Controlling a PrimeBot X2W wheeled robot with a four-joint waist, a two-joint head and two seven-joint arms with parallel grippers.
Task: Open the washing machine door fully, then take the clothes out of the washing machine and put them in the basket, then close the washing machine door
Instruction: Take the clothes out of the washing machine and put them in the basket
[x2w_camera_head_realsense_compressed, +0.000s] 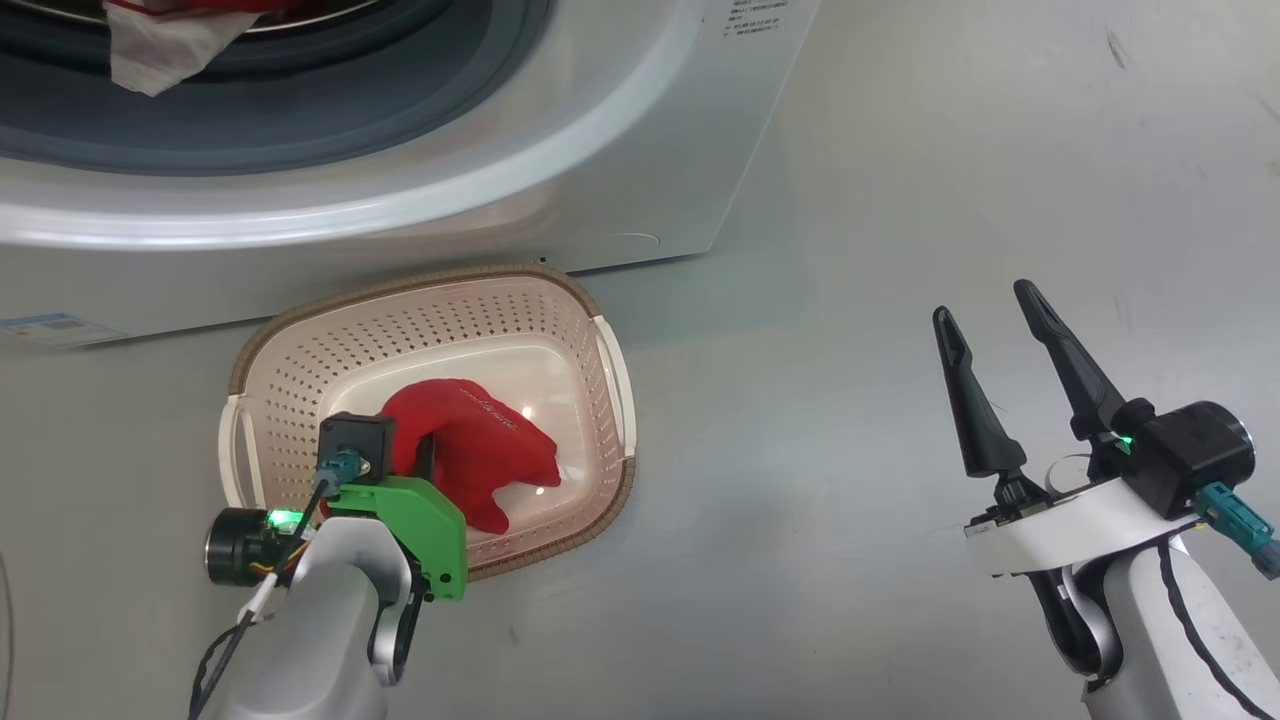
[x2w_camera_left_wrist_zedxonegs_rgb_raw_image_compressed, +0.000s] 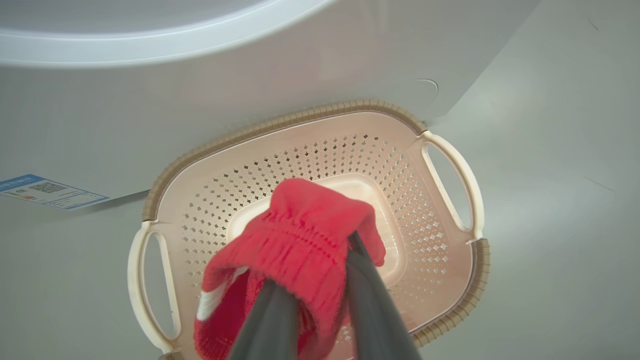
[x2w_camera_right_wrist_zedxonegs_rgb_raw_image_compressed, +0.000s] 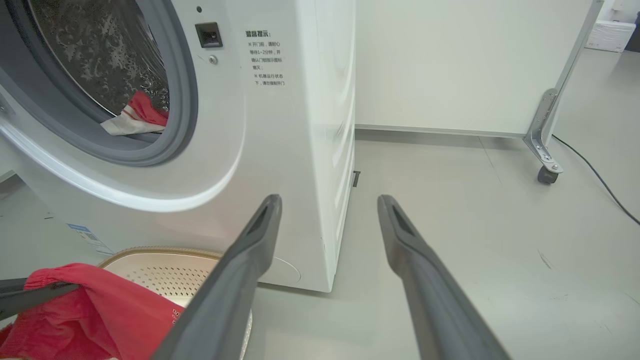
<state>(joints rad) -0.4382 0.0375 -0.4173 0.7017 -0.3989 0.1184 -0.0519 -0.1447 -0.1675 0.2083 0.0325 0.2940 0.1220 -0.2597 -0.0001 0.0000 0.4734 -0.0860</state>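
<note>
Glossy white washing machine (x2w_camera_head_realsense_compressed: 620, 150); perforated cream plastic basket (x2w_camera_head_realsense_compressed: 300, 365), woven-look rim; ribbed red cloth garment (x2w_camera_left_wrist_zedxonegs_rgb_raw_image_compressed: 300, 235); smooth matt floor (x2w_camera_head_realsense_compressed: 900, 200).

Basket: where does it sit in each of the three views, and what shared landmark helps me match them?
Head view: basket left of centre, low, before the washing machine.
Left wrist view: basket mid-frame, behind the red garment.
Right wrist view: basket bottom left, partly hidden by the red garment.
Shared landmark: the machine's blue label, left of the basket in all three.
</note>
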